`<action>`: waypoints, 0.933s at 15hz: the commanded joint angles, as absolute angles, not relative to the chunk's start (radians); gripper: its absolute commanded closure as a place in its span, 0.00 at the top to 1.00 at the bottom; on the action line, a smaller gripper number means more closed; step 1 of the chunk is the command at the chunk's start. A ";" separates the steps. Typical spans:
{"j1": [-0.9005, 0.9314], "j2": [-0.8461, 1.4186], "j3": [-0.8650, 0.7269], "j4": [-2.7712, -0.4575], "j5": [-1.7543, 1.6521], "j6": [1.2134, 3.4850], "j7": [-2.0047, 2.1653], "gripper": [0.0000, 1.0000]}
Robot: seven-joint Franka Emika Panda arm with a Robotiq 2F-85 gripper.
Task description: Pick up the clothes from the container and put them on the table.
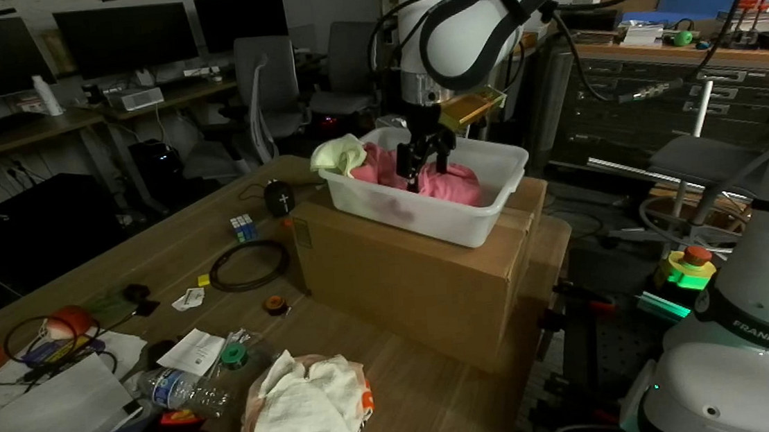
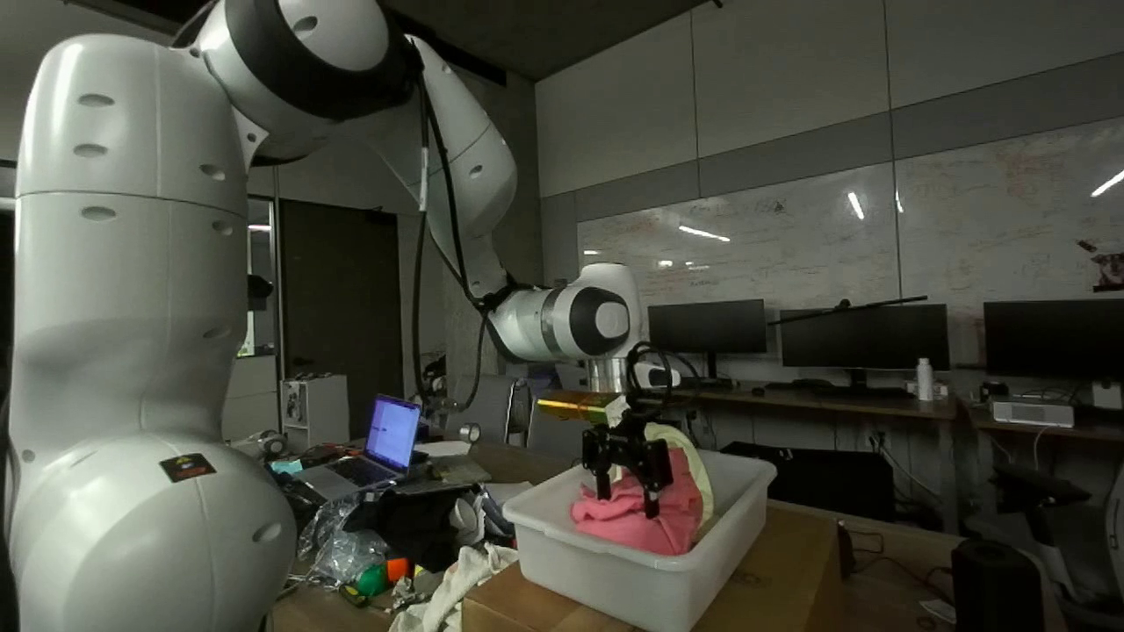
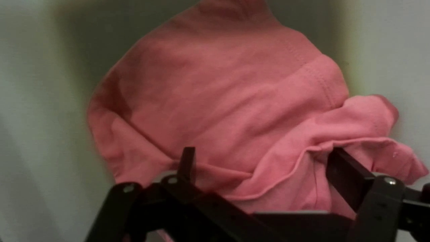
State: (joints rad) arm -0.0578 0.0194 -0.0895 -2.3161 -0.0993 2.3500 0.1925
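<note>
The container (image 1: 427,220), a white tub, rests on a cardboard box. Inside it lies the pink-red garment (image 3: 228,84), bunched up; a pale yellow-green garment (image 1: 339,154) hangs over one end of the rim. My gripper (image 3: 262,153) points down into the tub with its jaws wide apart, pink fabric beneath and between the fingers but not clamped. In both exterior views its fingertips (image 2: 652,507) are at the pink cloth; whether they touch it I cannot tell. A peach-beige garment (image 1: 307,407) lies crumpled on the wooden table (image 1: 412,408), in front of the box.
The big brown cardboard box (image 1: 405,291) raises the tub above the tabletop. Around it on the table are a coiled cable (image 1: 251,287), a puzzle cube (image 1: 243,228), a plastic bottle (image 1: 181,392) and papers (image 1: 46,406). A laptop (image 2: 392,432) stands farther along.
</note>
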 commanded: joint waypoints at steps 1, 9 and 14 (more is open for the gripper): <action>-0.065 0.033 -0.088 -2.326 -0.120 2.401 0.231 1.00; -0.067 0.031 -0.091 -2.349 -0.099 2.427 0.239 0.28; -0.068 0.021 -0.091 -2.364 -0.085 2.461 0.246 0.02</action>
State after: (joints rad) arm -0.0611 0.0363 -0.0915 -2.3441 -0.0967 2.4221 0.2343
